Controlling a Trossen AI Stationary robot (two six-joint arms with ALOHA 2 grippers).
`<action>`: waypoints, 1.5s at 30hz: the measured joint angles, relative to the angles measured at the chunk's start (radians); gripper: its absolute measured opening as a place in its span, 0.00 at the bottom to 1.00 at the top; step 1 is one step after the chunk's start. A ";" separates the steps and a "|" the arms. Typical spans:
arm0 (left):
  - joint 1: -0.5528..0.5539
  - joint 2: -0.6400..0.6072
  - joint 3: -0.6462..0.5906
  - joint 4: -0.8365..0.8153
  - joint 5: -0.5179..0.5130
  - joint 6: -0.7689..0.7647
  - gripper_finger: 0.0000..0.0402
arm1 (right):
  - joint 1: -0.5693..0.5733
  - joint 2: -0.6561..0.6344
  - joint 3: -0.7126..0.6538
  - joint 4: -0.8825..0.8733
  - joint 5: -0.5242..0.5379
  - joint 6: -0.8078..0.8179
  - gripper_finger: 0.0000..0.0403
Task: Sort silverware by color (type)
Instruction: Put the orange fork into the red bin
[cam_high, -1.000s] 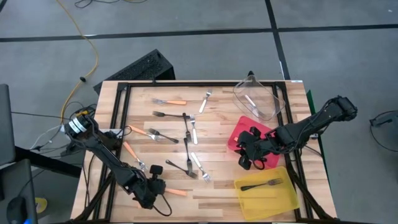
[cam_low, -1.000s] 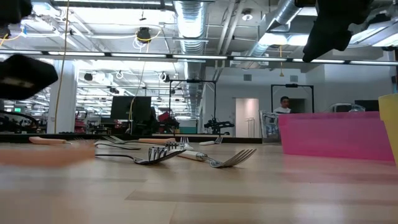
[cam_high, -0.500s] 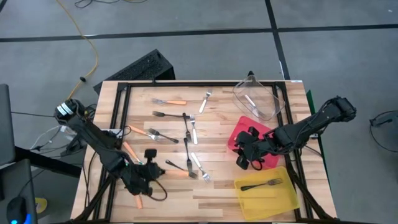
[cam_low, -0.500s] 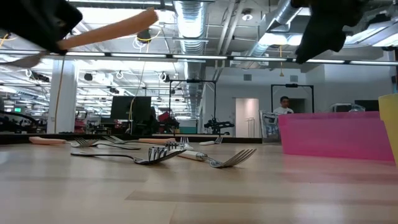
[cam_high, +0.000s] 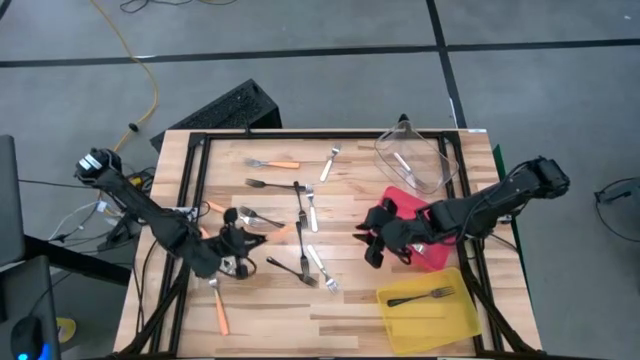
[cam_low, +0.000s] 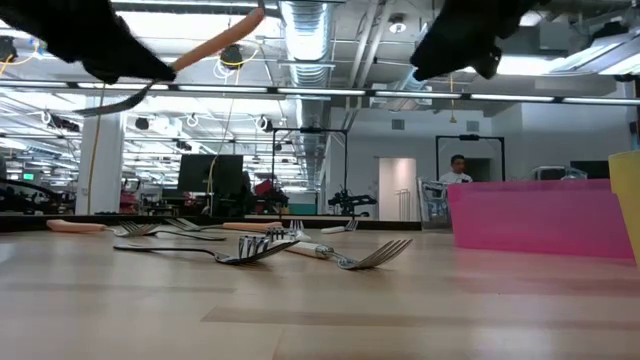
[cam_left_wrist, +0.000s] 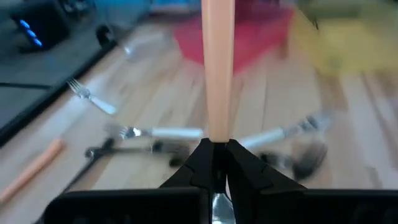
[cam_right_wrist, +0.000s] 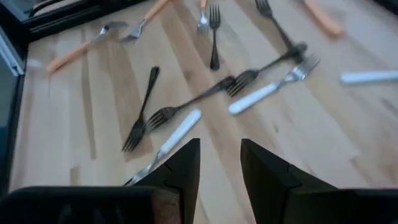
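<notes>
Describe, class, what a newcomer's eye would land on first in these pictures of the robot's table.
The left gripper stands out first, shut on an orange-handled fork and lifted above the table's left part. Next comes the loose scatter of forks across the wooden table. At the right sit the red bin, yellow bin and clear bin, with the right gripper open nearby.

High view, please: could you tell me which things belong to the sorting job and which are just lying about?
Job: orange-handled fork in left end effector; loose forks; red bin, yellow bin, clear bin.
Lying about: yellow cable, black object on floor.
</notes>
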 joint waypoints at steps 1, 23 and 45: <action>0.011 -0.011 -0.023 0.079 -0.004 0.034 0.02 | -0.004 0.000 -0.001 0.017 0.009 -0.022 0.34; 0.237 -0.032 -0.223 0.922 0.296 0.620 0.03 | -0.120 0.300 -0.003 0.877 -0.116 -0.622 0.48; 0.315 -0.032 -0.222 0.862 0.097 0.631 0.03 | -0.216 0.408 0.164 1.079 -0.067 -0.647 0.65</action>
